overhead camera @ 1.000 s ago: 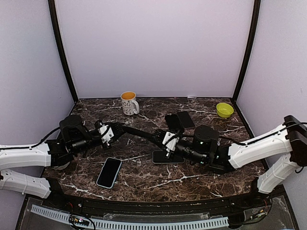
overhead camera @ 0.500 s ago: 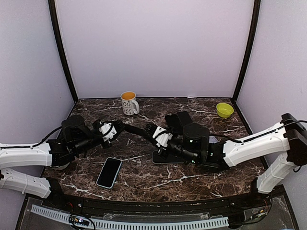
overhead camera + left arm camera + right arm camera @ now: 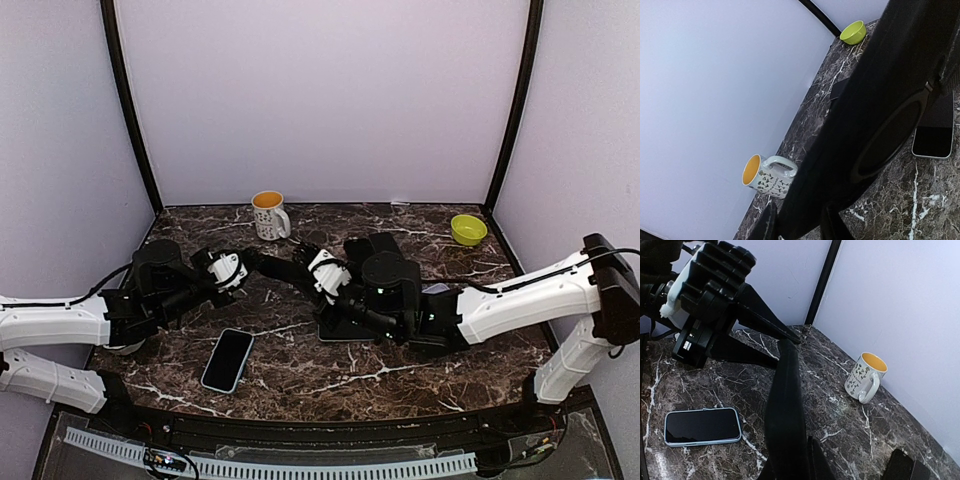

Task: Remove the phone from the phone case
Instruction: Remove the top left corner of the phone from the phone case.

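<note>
Jaws of the left gripper (image 3: 243, 264) and right gripper (image 3: 308, 268) each pinch one end of the black phone case (image 3: 278, 268), held up just in front of the mug (image 3: 268, 214). Peeling seems underway; next, flex it so the phone pops free.

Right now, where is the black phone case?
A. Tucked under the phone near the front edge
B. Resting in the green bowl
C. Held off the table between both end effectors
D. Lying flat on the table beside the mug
C: the black phone case is up off the marble table, gripped at one end by the left end effector and at the other by the right end effector.
</note>
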You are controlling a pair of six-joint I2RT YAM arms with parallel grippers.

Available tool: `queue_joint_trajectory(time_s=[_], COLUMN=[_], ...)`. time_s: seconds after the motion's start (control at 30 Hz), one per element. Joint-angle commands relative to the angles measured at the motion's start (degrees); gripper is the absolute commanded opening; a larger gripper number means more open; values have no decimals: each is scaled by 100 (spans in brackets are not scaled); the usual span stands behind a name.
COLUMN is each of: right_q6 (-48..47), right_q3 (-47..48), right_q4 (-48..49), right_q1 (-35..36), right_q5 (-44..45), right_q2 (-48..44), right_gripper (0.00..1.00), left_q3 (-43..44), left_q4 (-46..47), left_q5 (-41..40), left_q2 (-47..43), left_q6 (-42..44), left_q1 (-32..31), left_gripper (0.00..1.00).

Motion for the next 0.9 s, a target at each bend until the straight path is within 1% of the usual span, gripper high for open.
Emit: queue_joint_trajectory(time_s=[0.0, 0.17, 0.37, 0.53, 0.67, 0.83, 0.87], right_q6=[1952, 2797, 3297, 3193, 2882, 2582, 2497], right_q3=[764, 1347, 1615, 1565, 1354, 1087, 1054], right_q4=[614, -465, -898, -823, -618, -444, -439], right_q1=[274, 272, 255, 256, 257, 257, 257], right_q5=[343, 674, 764, 655, 544, 489, 492], right_q2=[-33, 52, 91, 40, -13, -125, -135], right_gripper=[0, 0, 0, 0, 0, 0, 0], left_q3=[402, 458, 442, 414, 385, 365, 370], left_q4=[1111, 1128, 1131, 1135, 1138, 1144, 1148], left_q5=[-1481, -1696, -1626, -1513, -1386, -1309, -1312], left_q2=[3, 49, 55, 49, 38, 44, 55], left_q6=[-203, -195, -225, -226, -257, -269, -265], left_q1=[93, 88, 91, 90, 94, 96, 94], left_gripper=[25, 25, 24, 25, 30, 33, 35])
